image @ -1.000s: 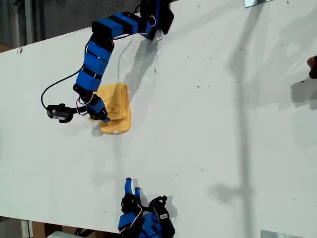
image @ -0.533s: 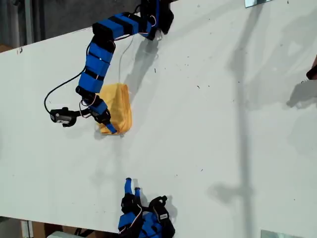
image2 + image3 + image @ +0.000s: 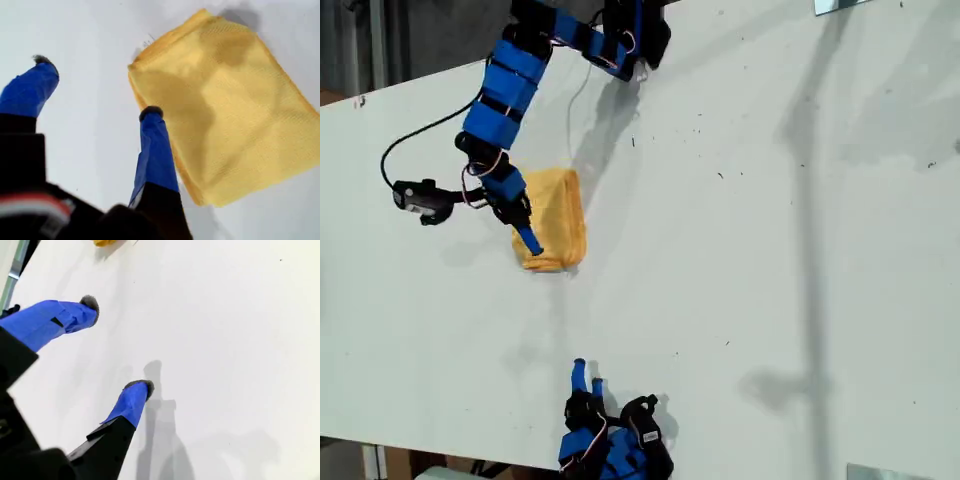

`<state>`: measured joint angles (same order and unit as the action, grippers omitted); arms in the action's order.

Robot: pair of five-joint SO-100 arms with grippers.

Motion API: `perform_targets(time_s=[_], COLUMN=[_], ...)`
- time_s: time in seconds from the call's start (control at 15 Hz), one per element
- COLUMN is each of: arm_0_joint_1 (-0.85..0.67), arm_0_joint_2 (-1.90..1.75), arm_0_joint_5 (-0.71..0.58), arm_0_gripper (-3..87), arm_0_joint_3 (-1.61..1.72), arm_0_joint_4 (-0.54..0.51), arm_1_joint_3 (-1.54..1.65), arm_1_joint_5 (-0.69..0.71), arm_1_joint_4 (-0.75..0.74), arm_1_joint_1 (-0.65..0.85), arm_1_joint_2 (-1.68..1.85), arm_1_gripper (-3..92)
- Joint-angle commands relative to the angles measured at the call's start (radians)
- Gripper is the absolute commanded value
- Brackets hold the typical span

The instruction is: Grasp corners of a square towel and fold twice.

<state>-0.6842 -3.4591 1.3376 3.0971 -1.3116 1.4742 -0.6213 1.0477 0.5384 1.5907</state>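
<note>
Exterior view: your towel (image 3: 556, 218) lies folded into a narrow rectangle on the white table (image 3: 750, 250), in the exterior view's left half and nearer the table's far edge than its near one. Your first gripper (image 3: 525, 235) hangs over the towel's edge on the exterior view's left, one blue finger crossing the cloth. From this angle you cannot tell whether it touches. Your second gripper (image 3: 586, 376) rests at the table's near edge, well apart from the towel, fingers pointing toward the table's middle.

First wrist view: your first gripper (image 3: 97, 90) stands wide apart and holds nothing. One fingertip (image 3: 151, 113) sits over the towel (image 3: 235, 105) close to its long edge; the other is over bare table. The cloth lies flat in stacked layers, and one rounded corner (image 3: 137, 62) shows near the jaws.

Second wrist view: your second gripper (image 3: 116, 345) is likewise spread wide and empty above bare table (image 3: 225, 340). A sliver of the towel (image 3: 106, 242) shows at the frame's edge.
</note>
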Motion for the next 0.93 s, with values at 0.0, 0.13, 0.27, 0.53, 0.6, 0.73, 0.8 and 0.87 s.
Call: perform_targets(time_s=[0.0,0.13,0.27,0.53,0.6,0.73,0.8,0.87], arm_0_joint_1=[-0.014,-0.012,-0.009,0.066,0.1,0.16,0.215,0.282], arm_0_joint_2=[-0.009,-0.009,-0.009,-0.009,-0.009,-0.008,-0.008,-0.008], arm_0_joint_5=[0.026,0.031,0.0,-0.103,-0.089,0.054,0.044,0.034], arm_0_gripper=[30.3,27.4,25.0,22.3,21.6,19.6,10.6,8.4], arm_0_joint_3=[0.005,0.005,0.003,-0.018,-0.017,0.012,0.012,0.012], arm_0_joint_4=[-0.012,-0.012,-0.012,-0.014,-0.014,-0.011,-0.011,-0.009], arm_1_joint_3=[0.449,0.827,1.144,1.259,1.307,1.358,1.364,1.401], arm_1_joint_5=[-0.114,-0.245,-0.318,-0.348,-0.36,-0.419,-0.426,-0.459], arm_1_joint_4=[-0.038,-0.072,-0.008,0.227,0.229,0.268,0.299,0.318], arm_1_joint_1=[-0.032,-0.054,-0.06,-0.114,-0.084,-0.046,-0.025,-0.003], arm_1_joint_2=[0.594,0.962,1.396,1.703,1.703,1.703,1.703,1.703], arm_1_gripper=[35.6,34.7,33.4,34.3,30.7,13.3,11.3,8.3])
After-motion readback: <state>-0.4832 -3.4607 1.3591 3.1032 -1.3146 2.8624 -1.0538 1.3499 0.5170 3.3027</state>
